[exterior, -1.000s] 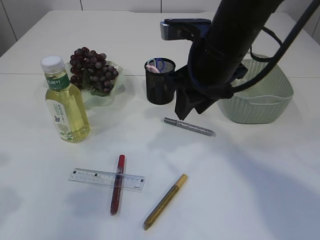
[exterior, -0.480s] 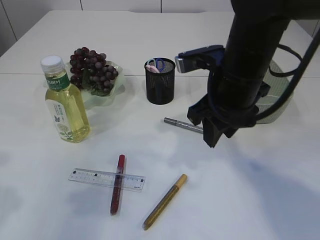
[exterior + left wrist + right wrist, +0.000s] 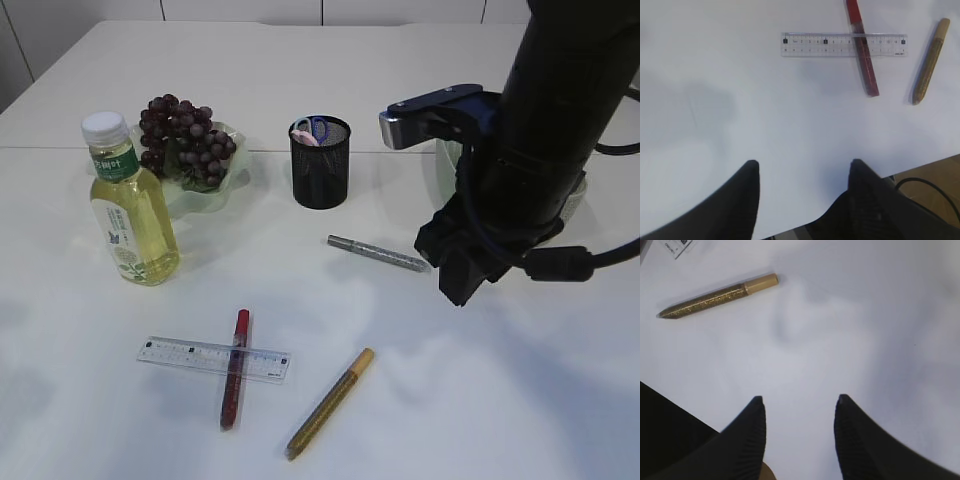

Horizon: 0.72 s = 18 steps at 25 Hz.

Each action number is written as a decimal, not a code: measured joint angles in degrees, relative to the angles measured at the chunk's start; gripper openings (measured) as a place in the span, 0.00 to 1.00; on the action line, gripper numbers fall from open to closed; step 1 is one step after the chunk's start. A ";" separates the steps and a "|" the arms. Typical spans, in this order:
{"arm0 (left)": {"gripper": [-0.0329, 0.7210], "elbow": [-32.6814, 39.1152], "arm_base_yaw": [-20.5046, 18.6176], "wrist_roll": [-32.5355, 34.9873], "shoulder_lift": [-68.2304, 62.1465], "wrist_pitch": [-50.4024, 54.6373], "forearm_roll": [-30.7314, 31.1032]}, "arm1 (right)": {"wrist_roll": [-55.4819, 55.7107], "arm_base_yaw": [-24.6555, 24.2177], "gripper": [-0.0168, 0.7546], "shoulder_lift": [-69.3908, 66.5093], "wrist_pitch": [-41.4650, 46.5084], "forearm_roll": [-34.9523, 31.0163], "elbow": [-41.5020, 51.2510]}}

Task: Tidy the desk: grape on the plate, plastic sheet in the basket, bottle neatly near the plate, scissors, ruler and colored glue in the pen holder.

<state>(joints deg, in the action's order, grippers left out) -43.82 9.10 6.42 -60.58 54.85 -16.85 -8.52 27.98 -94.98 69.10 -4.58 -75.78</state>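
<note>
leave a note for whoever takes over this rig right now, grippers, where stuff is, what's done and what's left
Left gripper: open, empty, over bare table.
Right gripper: open, empty, above the table near the gold glue pen.
Done: grapes on the plate; bottle upright beside it; scissors in the pen holder.
Left: ruler lying across the red glue pen, gold pen and silver glue pen, all flat on the table.
Basket mostly hidden by the right arm; plastic sheet not visible.
</note>
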 joint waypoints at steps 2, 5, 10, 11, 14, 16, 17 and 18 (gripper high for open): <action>0.59 0.00 0.00 1.64 0.00 0.34 -0.21 | -0.45 -0.37 0.50 0.24 0.13 0.00 0.00; 0.59 0.00 0.00 4.43 0.00 0.60 -0.86 | -0.94 -2.11 0.50 0.29 0.24 -0.89 1.26; 0.59 -0.43 0.15 11.26 -0.10 1.41 -4.81 | -2.27 -6.19 0.50 0.29 -0.27 -5.26 4.59; 0.59 -1.02 0.60 12.28 -0.71 1.65 -5.02 | -2.39 -6.72 0.50 0.29 -0.71 -5.66 4.90; 0.58 -4.04 3.81 15.22 -3.02 1.90 -5.02 | -2.46 -6.82 0.50 0.29 -0.86 -6.36 5.14; 0.58 -7.09 6.91 17.43 -5.10 1.90 -4.91 | -2.52 -6.82 0.50 0.29 -1.24 -6.90 5.14; 0.58 -8.48 8.48 18.20 -6.21 1.90 -4.62 | -2.52 -6.82 0.50 0.29 -1.56 -6.97 5.14; 0.58 -10.16 10.71 19.05 -7.94 1.90 -4.11 | -2.52 -6.82 0.50 0.29 -1.95 -7.12 5.14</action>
<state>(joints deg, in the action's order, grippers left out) -53.98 19.82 25.46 -68.52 56.74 -20.95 -11.04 21.16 -94.69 67.15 -11.69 -70.64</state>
